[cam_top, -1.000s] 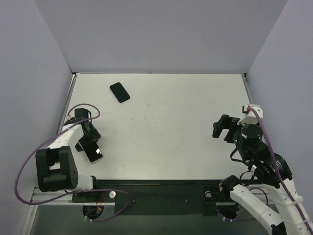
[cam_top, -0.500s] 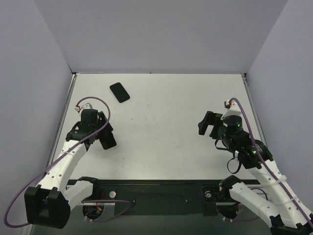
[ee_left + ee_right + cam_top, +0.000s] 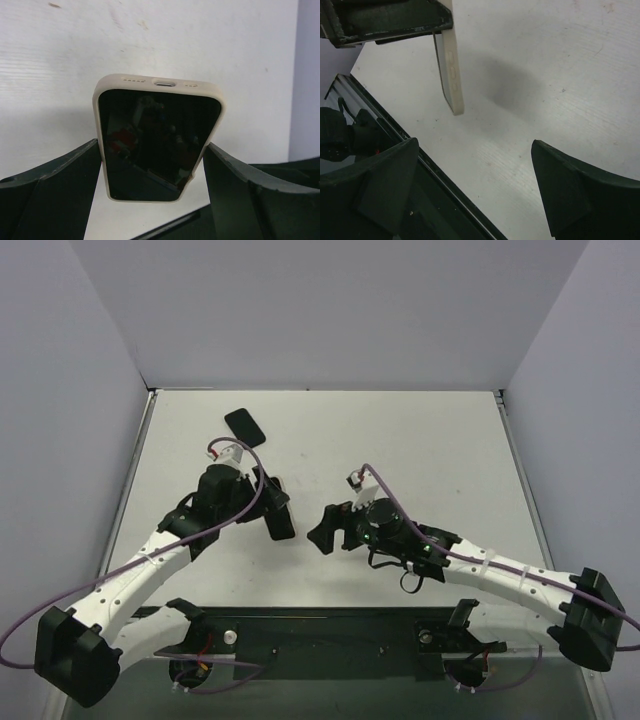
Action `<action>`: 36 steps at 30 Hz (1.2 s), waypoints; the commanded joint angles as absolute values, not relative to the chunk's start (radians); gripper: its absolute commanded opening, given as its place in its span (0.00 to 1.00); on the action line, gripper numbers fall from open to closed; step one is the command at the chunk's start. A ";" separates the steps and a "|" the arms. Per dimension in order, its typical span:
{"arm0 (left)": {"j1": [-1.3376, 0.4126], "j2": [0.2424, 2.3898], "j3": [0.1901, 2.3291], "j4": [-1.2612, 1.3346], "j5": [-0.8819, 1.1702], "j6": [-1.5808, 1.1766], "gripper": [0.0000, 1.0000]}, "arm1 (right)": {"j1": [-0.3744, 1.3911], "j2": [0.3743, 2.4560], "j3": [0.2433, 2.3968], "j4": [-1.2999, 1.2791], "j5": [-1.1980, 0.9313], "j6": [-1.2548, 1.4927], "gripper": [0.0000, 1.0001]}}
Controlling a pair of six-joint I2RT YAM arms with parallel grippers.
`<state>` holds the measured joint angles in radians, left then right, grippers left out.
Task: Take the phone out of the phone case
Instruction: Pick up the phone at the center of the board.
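Note:
The phone (image 3: 157, 140), dark-screened in a cream case (image 3: 160, 82), is held up off the table, its port end pointing away from the wrist. My left gripper (image 3: 152, 170) is shut on its two long edges. From above it shows as a dark slab (image 3: 281, 524) under the left gripper (image 3: 274, 508), left of the table's middle. In the right wrist view the case's cream side (image 3: 452, 65) hangs down from the left fingers (image 3: 390, 20). My right gripper (image 3: 322, 532) is open and empty just right of the phone, its jaws spread wide (image 3: 475, 165) below and short of it.
A second black flat phone-shaped thing (image 3: 245, 428) lies on the white table (image 3: 420, 450) at the back left. The black front rail (image 3: 330, 625) runs along the near edge, close under the right gripper. Grey walls stand on three sides.
My left arm carried the phone from the front left edge up and right toward the middle. My right arm swung from the right side leftward to just beside the phone.

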<state>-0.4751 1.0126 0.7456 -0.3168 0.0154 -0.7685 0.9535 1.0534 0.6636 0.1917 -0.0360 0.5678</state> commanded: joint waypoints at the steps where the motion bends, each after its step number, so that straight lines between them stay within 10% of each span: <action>1: -0.567 1.008 0.773 -0.157 0.057 -0.975 0.00 | 1.031 1.134 0.700 0.353 0.037 0.586 0.87; 11: -0.704 0.983 0.741 -0.161 -0.043 -1.227 0.00 | 1.184 1.134 0.597 0.484 0.320 0.528 0.72; 19: -0.752 1.014 0.775 -0.232 -0.061 -1.365 0.00 | 1.212 1.160 0.609 0.471 0.397 0.515 0.33; 22: -0.756 0.999 0.758 -0.226 -0.061 -1.390 0.00 | 1.212 1.128 0.595 0.450 0.380 0.512 0.00; 24: -0.756 0.974 0.723 -0.181 -0.064 -1.388 0.18 | 1.210 1.103 0.588 0.422 0.354 0.509 0.00; 27: -0.755 0.947 0.687 -0.155 -0.074 -1.379 0.79 | 1.190 1.052 0.555 0.397 0.327 0.531 0.00; 36: -0.747 0.847 0.724 -0.218 -0.159 -1.062 0.86 | 0.967 0.861 0.494 0.307 0.060 0.703 0.00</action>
<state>-0.7662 0.9218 0.6739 -0.2142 -0.0502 -1.2480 1.0466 0.9512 0.5045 0.3985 0.0753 0.6292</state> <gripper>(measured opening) 0.851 0.104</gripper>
